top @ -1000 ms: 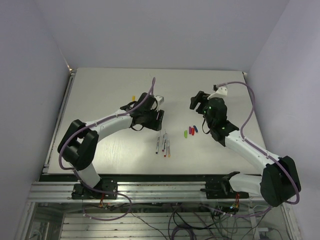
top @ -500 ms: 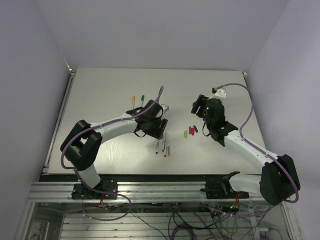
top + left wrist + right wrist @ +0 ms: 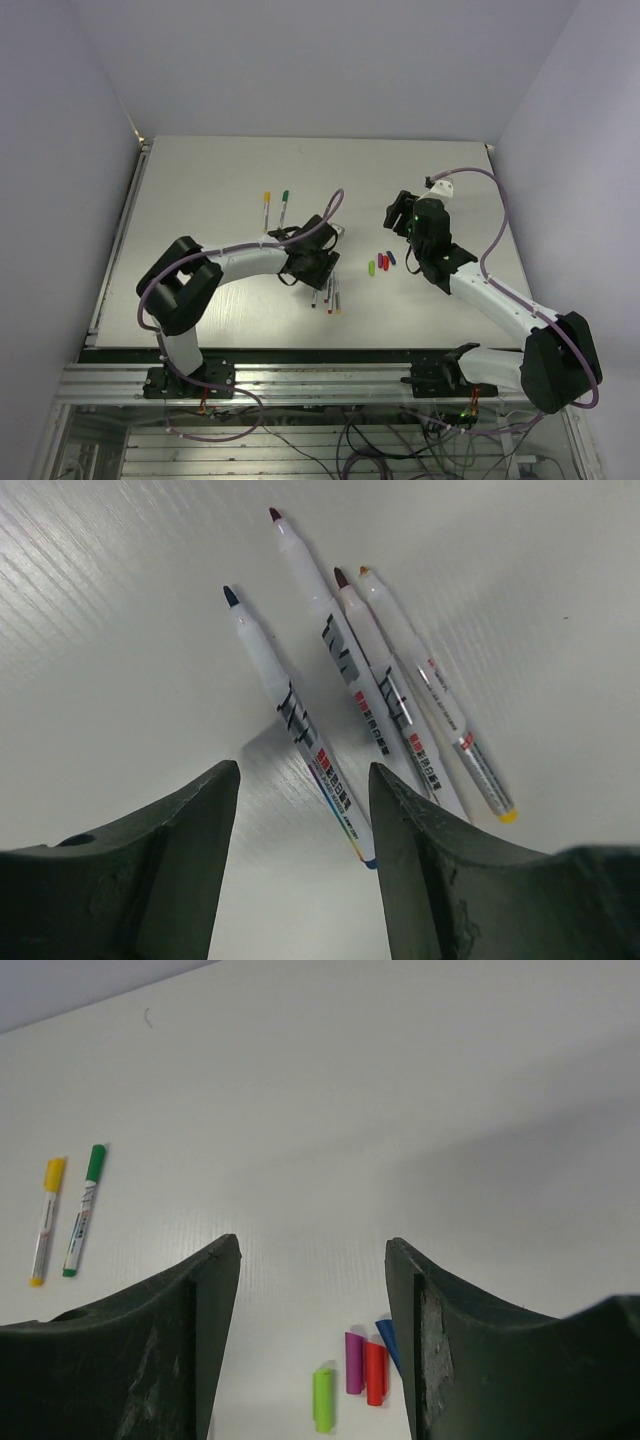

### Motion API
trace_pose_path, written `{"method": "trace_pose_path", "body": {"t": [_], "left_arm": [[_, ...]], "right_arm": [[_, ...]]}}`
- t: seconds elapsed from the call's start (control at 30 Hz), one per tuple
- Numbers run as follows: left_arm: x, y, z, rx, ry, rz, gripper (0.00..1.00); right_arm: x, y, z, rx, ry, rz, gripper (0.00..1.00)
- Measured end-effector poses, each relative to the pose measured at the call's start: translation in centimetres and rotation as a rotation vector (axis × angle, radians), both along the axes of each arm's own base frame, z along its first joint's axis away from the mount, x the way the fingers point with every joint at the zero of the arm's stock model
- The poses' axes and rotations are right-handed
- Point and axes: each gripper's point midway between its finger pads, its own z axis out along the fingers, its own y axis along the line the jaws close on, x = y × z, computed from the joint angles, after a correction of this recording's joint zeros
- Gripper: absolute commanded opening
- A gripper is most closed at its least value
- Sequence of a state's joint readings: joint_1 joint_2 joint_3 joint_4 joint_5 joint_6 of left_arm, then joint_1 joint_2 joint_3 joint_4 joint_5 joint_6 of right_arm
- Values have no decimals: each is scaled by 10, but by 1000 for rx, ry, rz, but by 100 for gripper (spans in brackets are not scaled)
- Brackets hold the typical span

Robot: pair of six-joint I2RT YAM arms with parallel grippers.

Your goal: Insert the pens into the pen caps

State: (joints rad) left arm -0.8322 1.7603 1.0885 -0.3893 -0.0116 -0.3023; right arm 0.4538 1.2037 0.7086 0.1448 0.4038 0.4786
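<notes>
Four uncapped pens (image 3: pixel 345 670) lie fanned on the table (image 3: pixel 120 610) mid-frame in the left wrist view, tips toward the top. In the top view they sit just below centre, partly under the left gripper (image 3: pixel 320 265). The blue-tipped pen (image 3: pixel 290 720) lies a bit apart on the left; the other three are close together. The caps (image 3: pixel 355 1370) (light green, purple, red, blue) cluster at bottom centre of the right wrist view. Two capped pens (image 3: pixel 65 1215), yellow & green, lie at that view's left edge; prob. done.

Left gripper: jaws apart, nothing btwn, low over the blue pen's rear end. Right gripper (image 3: pixel 310 1260): jaws apart, empty, above the caps.

Step in hand, prob.: pick a pen. Take the blue one, since it has the most room. Straddle the barrel crosswise at mid-length & drop straight so the neighbours aren't nudged. Leave the tip end free for the cap.
</notes>
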Motion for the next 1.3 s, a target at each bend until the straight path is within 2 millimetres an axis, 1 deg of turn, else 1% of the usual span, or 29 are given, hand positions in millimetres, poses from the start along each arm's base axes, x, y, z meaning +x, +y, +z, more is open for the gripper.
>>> {"method": "trace_pose_path", "body": {"t": [0.13,0.23,0.3,0.33,0.4,0.5,0.53,0.57,0.6,0.7,0.8,1.0,1.13,1.3], "left_arm": [[-2,5,-14,54,-11,6,63],[0,4,-16,69,-37,14,62],[1,5,-17,82,-52,17,58],[2,5,-17,88,-58,19,54],[3,6,-18,102,-72,23,42],[5,8,-18,115,-87,33,28],[6,9,-18,118,-90,37,22],[7,10,-18,121,-94,42,12],[8,11,-18,127,-99,47,8],[7,11,-18,130,-98,49,7],[6,11,-18,129,-97,49,7],[6,10,-18,133,-92,51,7],[8,11,-17,148,-85,47,7],[15,18,-16,150,-58,56,7]], "right_arm": [[0,0,0,-4,0,2,59],[0,0,0,-6,1,5,59],[0,0,0,-5,1,6,59],[0,0,0,-6,1,6,59],[0,0,0,-6,1,6,59],[0,0,0,-6,1,5,59],[0,0,0,-7,1,5,59],[0,0,0,-7,0,4,59],[0,0,0,-7,0,3,59],[0,0,-2,-10,5,2,59],[1,-1,-10,-20,27,-2,58],[0,-4,-43,-86,156,-10,51],[-7,-10,-64,-134,235,-24,50],[-16,-17,-83,-174,310,-35,48]]}}
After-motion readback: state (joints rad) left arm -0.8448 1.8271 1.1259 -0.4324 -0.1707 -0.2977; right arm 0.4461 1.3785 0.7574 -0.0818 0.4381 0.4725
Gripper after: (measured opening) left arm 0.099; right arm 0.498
